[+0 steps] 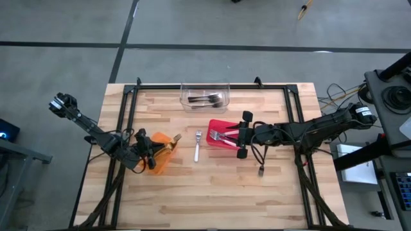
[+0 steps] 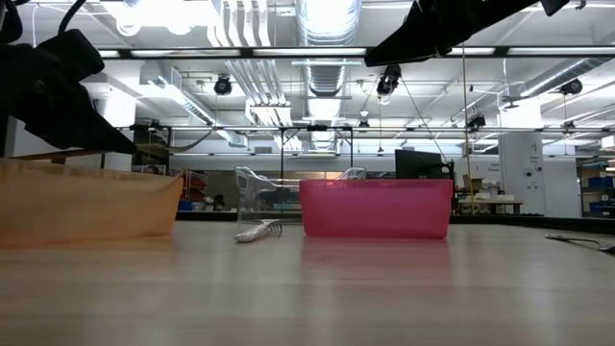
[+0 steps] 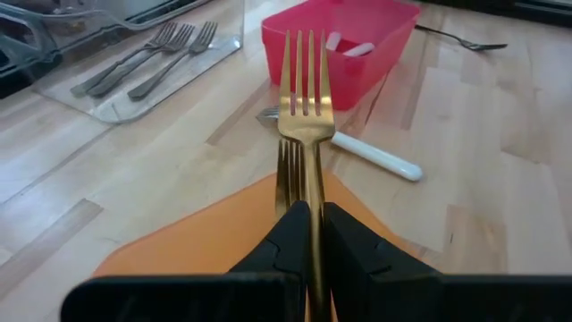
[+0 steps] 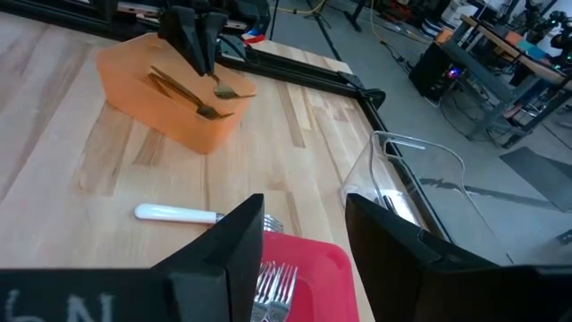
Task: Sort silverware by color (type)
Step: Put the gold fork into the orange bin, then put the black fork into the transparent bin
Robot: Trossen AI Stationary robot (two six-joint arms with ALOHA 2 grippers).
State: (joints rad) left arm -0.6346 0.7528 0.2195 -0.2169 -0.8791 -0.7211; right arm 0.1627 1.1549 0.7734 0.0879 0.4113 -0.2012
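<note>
1. The left gripper [image 3: 311, 234] is clamped tight on a gold metal fork [image 3: 303, 107], tines pointing away from the wrist, right over the orange plastic bin [image 1: 160, 154] on the left half of the wooden table [image 1: 212, 192] — held there, I'd judge, to drop it with the gold pieces already lying inside
2. The right gripper [image 4: 304, 246] hovers over the red plastic bin [image 1: 221, 136] with its fingers apart and nothing between them; shiny silver forks [image 4: 273, 286] lie in the bin just below
3. A white-handled fork [image 1: 198, 146] lies loose on the bare wood between the orange and red bins, not yet sorted
4. Dark forks [image 1: 210, 99] sit together in the clear plastic bin [image 1: 205, 94] at the table's far edge
5. One more dark fork [image 1: 262, 171] lies on the wood just beside the right arm, outside any bin
6. So three colours have their bins, two strays remain, and the gold one looks about to go in
</note>
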